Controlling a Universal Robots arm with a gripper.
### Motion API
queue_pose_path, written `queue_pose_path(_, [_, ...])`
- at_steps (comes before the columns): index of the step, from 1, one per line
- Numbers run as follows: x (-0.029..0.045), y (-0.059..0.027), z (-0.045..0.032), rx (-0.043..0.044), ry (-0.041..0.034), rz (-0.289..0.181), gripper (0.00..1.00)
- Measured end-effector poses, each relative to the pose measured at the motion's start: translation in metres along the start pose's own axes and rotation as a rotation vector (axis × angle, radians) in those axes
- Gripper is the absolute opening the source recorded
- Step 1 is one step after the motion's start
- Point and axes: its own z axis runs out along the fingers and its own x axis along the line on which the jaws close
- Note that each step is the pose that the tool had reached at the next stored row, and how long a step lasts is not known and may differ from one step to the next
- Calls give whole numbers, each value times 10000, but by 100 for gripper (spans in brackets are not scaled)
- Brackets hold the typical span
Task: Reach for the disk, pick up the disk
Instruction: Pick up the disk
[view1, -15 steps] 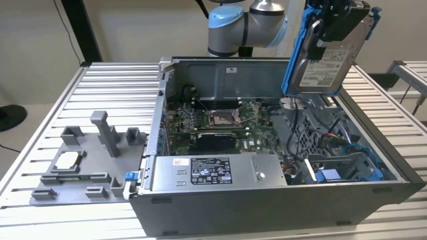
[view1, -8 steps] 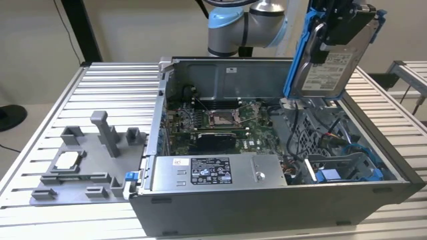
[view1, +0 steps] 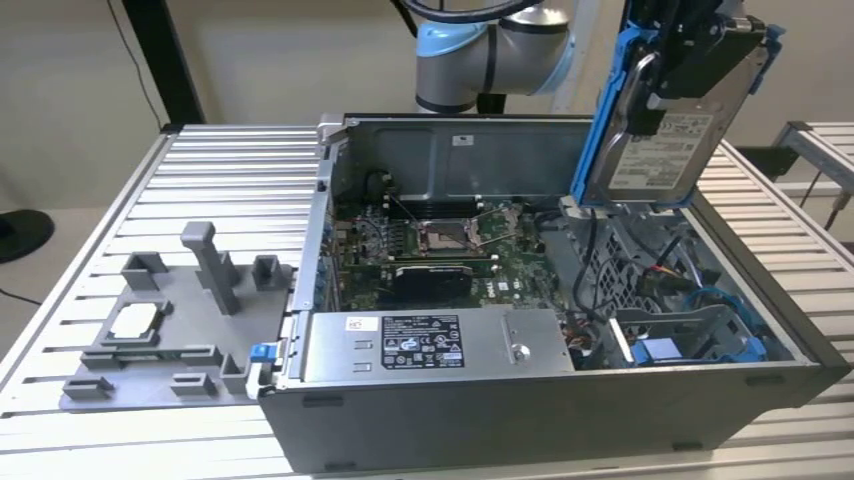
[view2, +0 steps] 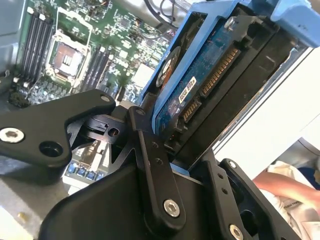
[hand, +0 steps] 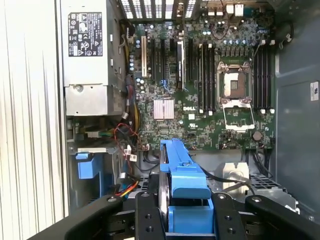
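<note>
Gripper (view1: 694, 75): closed on the disk, black fingers clamping its flat faces.
Disk (view1: 661, 140): raised above the open computer case (view1: 534, 400), at about 2 o'clock from the motherboard (view1: 441, 245) in the exterior view.
Long axis: near upright, label facing outward, hanging below the gripper.
Clearance: lower edge just above the case's drive bay.

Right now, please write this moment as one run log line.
hand: shut on disk | disk: lifted above open computer case, upright | pick: done
</note>
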Motion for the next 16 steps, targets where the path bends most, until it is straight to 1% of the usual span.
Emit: queue_pose_path(16, [231, -12, 2, 0, -1, 0, 0])
